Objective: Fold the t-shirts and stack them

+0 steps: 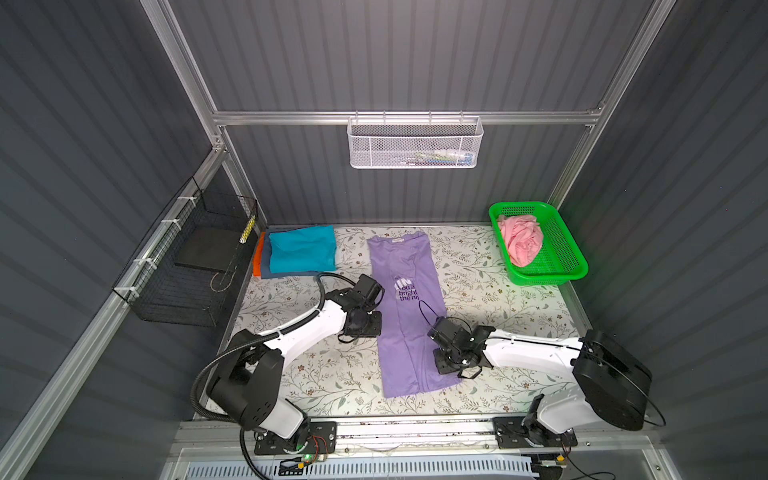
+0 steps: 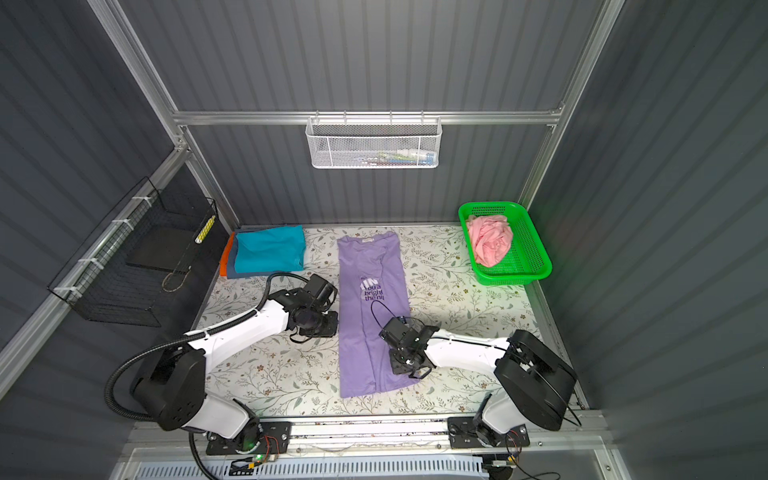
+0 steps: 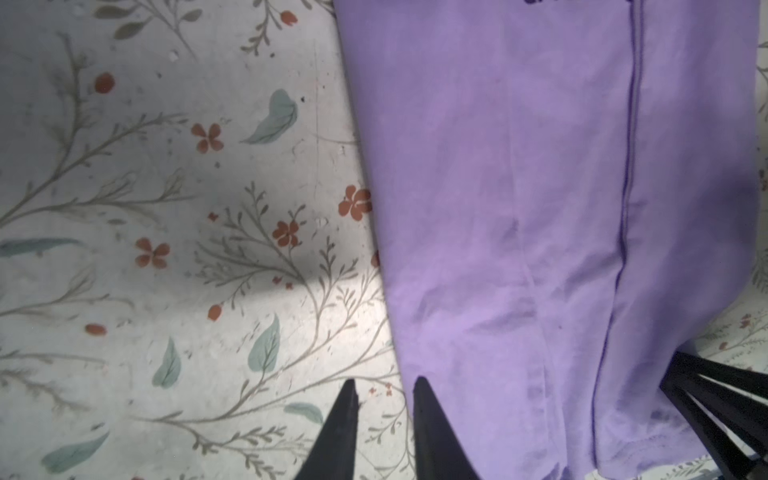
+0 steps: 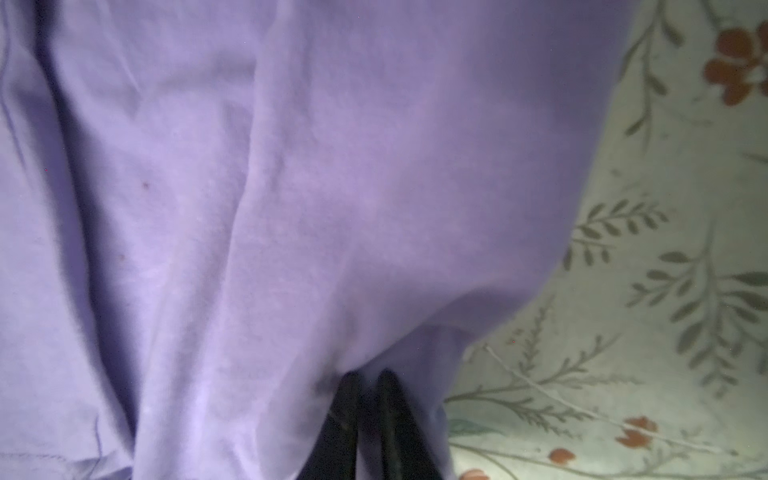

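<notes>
Squeezing the right hand tight on one side of the lavender t-shirt lying in the middle of the bench, holding the left hand apart at the other side.

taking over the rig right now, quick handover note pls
Grippers: left gripper open at the lavender t-shirt left edge, holding nothing; right gripper shut on its right edge near the hem.
Done: teal t-shirt folded on top of the grey-blue t-shirt and orange t-shirt, far left. Lavender is folded lengthwise into a strip.
Left: fold lavender crosswise, stack it, then do the pink t-shirt crumpled in the green basket.
</notes>
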Controlling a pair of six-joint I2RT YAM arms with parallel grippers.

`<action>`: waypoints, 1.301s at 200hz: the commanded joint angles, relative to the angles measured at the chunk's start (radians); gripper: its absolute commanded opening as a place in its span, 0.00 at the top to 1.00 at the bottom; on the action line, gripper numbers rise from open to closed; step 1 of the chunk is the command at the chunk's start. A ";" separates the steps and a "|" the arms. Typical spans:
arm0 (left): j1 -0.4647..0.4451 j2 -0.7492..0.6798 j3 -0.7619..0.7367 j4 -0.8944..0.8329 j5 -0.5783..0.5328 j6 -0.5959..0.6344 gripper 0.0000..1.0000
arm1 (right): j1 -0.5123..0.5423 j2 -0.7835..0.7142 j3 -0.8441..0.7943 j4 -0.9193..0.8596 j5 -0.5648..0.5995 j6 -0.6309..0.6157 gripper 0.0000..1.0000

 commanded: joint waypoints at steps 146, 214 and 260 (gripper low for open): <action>-0.520 -0.053 -0.270 0.086 -0.027 -0.541 0.40 | -0.048 -0.367 -0.224 -0.150 -0.249 0.223 0.49; -0.580 0.056 -0.212 0.081 -0.020 -0.540 0.80 | -0.070 -0.326 -0.233 -0.087 -0.292 0.221 0.81; -0.569 0.053 -0.136 -0.045 -0.088 -0.510 1.00 | -0.110 -0.332 -0.180 -0.135 -0.311 0.181 1.00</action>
